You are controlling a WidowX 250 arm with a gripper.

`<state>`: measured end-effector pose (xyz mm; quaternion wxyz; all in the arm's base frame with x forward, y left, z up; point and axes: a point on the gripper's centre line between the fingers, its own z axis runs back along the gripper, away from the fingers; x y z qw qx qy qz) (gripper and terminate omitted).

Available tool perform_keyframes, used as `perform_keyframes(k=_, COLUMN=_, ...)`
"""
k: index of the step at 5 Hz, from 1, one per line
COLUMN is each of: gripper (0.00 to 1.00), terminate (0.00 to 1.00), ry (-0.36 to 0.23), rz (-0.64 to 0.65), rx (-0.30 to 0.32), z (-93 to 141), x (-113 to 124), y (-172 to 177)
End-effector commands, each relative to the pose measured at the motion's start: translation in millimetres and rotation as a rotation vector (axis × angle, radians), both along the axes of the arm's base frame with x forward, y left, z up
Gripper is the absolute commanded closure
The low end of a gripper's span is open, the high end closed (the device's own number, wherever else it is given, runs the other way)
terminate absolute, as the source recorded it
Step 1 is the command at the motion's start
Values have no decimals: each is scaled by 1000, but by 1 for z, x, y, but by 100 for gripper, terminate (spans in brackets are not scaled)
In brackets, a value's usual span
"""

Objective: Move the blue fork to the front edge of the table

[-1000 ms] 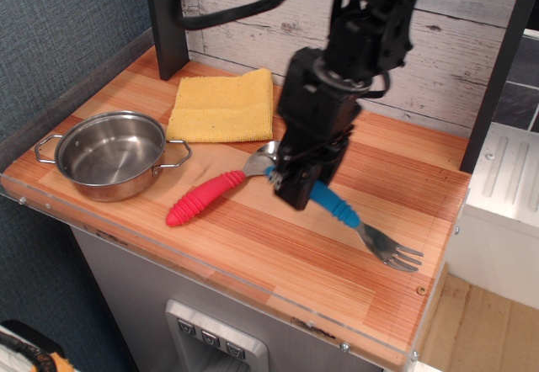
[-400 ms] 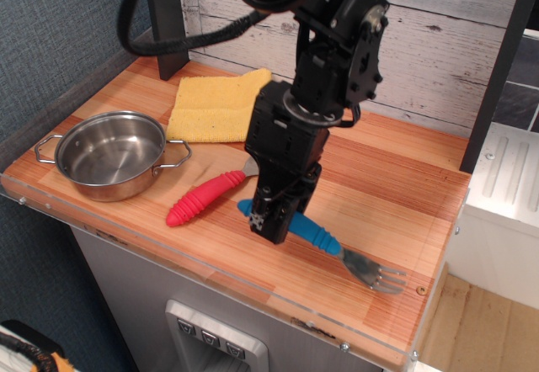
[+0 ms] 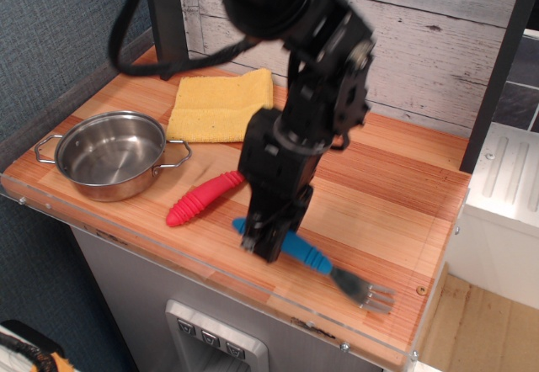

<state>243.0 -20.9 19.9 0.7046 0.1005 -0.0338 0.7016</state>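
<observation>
Gripping: the pincer [image 3: 263, 241] is closed on the blue fork [image 3: 313, 259], clamped near the butt end of the ribbed handle.
Fork position: the blue fork lies low over the surface [image 3: 396, 187] close to its front edge, handle end to the left, tines to the right; whether it touches the wood cannot be told.
Tines: shiny metal, blurred, near the front right corner just behind the clear acrylic strip [image 3: 168, 258].
Arm: the black robot arm [image 3: 307, 94] reaches down from the upper middle, its lower part covering the left portion of the fork handle.
Red-handled spoon: the red-handled spoon [image 3: 204, 198] lies diagonally left of the pincer, its bowl hidden behind the arm.
Pot: a small steel pot [image 3: 110, 153] with two loop handles sits at the left near the front edge, well apart from the fork.
Cloth: a folded yellow cloth [image 3: 221, 105] lies at the back, behind the pot and spoon.
Backdrop: a whitewashed plank wall [image 3: 438, 35] stands behind the surface.
</observation>
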Motion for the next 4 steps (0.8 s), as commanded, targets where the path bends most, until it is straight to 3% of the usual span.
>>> perform_keyframes(k=1, gripper=0, terminate=0, ry=-38, rz=-6, rx=-31, z=-1, x=1, y=-3)
perform_keyframes(k=3, gripper=0, terminate=0, ry=-48, rz=-45, rx=-35, z=13, x=4, y=2)
perform_keyframes(k=4, gripper=0, terminate=0, ry=-42, rz=-65, rx=-5, z=31, x=9, y=3)
